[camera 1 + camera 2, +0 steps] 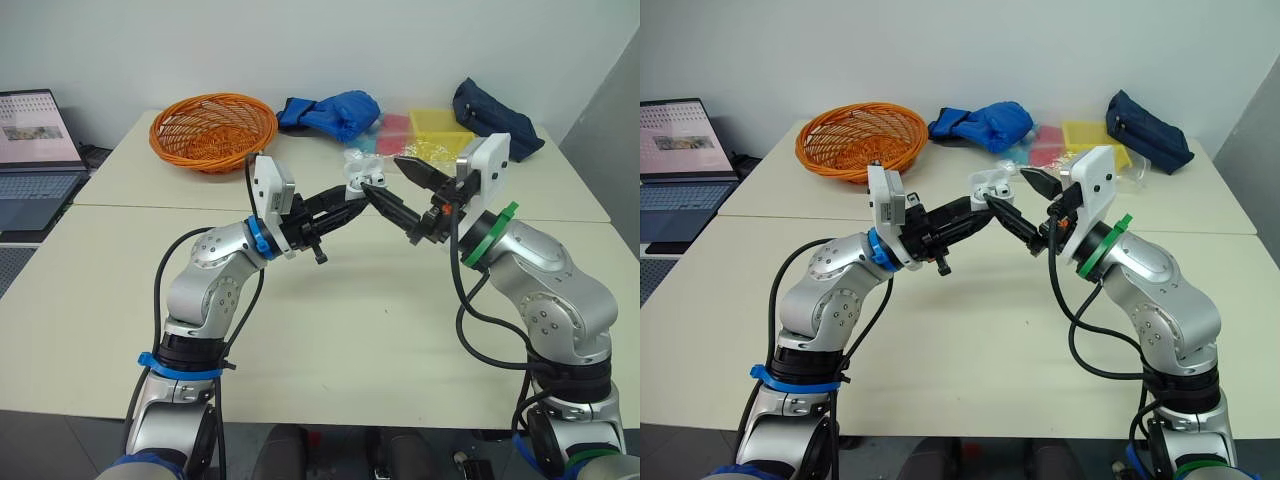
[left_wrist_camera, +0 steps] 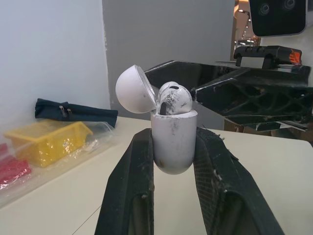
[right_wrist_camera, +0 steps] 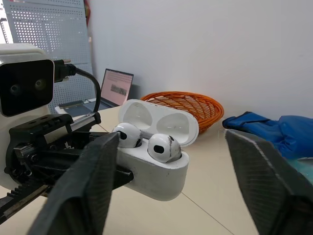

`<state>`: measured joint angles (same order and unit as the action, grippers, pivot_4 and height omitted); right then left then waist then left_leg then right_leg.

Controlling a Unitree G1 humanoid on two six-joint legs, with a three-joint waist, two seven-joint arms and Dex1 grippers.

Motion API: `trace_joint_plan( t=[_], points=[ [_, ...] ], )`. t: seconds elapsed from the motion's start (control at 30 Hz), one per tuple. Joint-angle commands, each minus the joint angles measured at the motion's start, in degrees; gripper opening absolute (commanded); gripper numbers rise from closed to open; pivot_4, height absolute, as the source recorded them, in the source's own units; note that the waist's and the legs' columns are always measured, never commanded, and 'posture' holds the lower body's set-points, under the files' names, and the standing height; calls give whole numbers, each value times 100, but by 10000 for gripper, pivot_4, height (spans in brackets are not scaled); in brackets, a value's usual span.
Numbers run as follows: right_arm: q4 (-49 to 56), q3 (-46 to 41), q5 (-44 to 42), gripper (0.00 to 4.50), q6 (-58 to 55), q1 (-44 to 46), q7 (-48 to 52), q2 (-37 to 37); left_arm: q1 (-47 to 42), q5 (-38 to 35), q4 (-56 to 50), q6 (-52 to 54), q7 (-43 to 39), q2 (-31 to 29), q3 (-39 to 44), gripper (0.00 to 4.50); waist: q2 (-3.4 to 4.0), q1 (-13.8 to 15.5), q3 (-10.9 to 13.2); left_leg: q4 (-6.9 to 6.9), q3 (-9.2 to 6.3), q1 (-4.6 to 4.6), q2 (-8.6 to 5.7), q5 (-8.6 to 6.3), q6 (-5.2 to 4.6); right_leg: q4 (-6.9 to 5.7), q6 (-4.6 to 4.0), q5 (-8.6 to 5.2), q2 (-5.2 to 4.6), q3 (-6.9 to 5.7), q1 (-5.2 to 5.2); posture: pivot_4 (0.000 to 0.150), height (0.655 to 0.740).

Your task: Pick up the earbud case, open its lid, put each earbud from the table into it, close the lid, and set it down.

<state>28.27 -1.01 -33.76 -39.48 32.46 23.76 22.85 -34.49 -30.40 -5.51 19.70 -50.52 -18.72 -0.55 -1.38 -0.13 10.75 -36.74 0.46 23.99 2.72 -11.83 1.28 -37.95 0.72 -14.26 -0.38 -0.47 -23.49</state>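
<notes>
Presently, item by item.

Left gripper [image 2: 172, 139]: jaws clamped on the lower body of the earbud case [image 3: 157, 172]. It is held up off the bench [image 1: 350, 330] and stands upright in the left wrist view.

Right gripper [image 1: 384, 176]: jaws apart, nothing in them. One finger lies close alongside the case; whether it touches cannot be told.

Lid [image 3: 161, 121]: swung back on its hinge, hollow side showing.

Earbuds: two, first [image 3: 164, 147] and second [image 3: 128, 134], both sitting in their wells.

Judged step: close the lid.
- Keep the left clamp firm and steady.
- Bring one right finger behind the lid's outer dome and push it forward over the hinge until it shuts.
- Press on the middle of the dome, not a corner, so the case does not twist in the clamp.
- First check that both buds sit fully down, or the lid may foul on them.

Surroundings, well apart at the bench's far side: orange basket [image 1: 212, 130], blue cloth [image 1: 335, 112], dark pouch [image 1: 495, 122].
</notes>
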Motion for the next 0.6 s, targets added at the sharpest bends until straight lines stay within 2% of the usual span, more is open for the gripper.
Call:
trace_joint_plan(
  t=[0.03,0.23,0.47,0.53,0.6],
  points=[
    [175,-203,-194,44583,81,80,58,-21,-137,-113,-261,-53,18,32,47,7427,0,0,0,0,1,0,0,0,0,0,0,0,0,0,0,1500,7400],
    [141,-926,-1170,44583,-180,379,585,485,-115,-100,-242,-69,-2,22,49,7427,0,10,0,0,-1,5,-1,0,0,4,0,0,-1,-2,-1,1500,7400],
    [-1205,-906,-1035,44583,-406,1448,1174,1322,-100,-94,-209,-114,-40,71,9,7427,1,-7,1,4,1,0,0,0,-1,2,-4,-2,0,0,-4,1500,7400],
    [-1539,-706,-856,38929,-365,1498,1458,1478,-114,-92,-190,-120,-65,99,-13,7427,1,-4,1,7,-3,1,1,0,-1,2,-9,-5,2,-2,-4,1500,7400],
    [-2190,-252,-219,32123,45,1474,1672,1553,-104,-70,-204,-148,-110,136,-76,7427,1,-4,1,11,0,2,0,0,-1,5,-10,-6,2,0,-4,1500,7400]
  ],
)
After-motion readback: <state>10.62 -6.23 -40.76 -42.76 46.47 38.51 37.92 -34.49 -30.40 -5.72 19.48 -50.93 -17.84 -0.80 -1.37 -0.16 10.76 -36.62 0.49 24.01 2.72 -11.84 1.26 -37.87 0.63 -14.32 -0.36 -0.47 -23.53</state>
